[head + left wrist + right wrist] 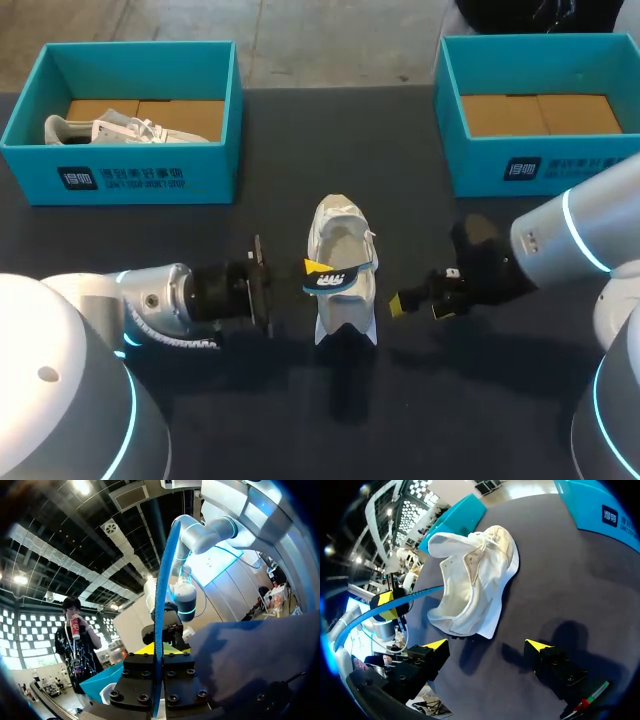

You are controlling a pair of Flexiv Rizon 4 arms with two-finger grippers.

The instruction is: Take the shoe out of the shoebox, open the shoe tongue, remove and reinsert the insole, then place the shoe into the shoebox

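At centre frame in the head view, the white shoe (343,240) sat on the dark counter (480,400), well apart from both boxes. Your left hand (312,268) was clamped on the blue insole (338,281), holding it over the shoe's opening. The left wrist view showed the insole edge-on, pinched between the fingers. Your right hand (420,304) hung spread wide and empty just beside the shoe, at its right in the frame.

The insole looked thin, light and floppy, so it would likely bend or fold if you pushed it from the pinched edge. Feeding it in toe end first seemed safer. The shoe looked light with a soft upper and could slide on the counter. Your right hand probably needed to brace it at the heel collar or side wall.

At upper left, the teal left shoebox (120,180) held a second white shoe (110,130) on its cardboard floor. At upper right, the right shoebox (540,165) showed only bare cardboard inside.
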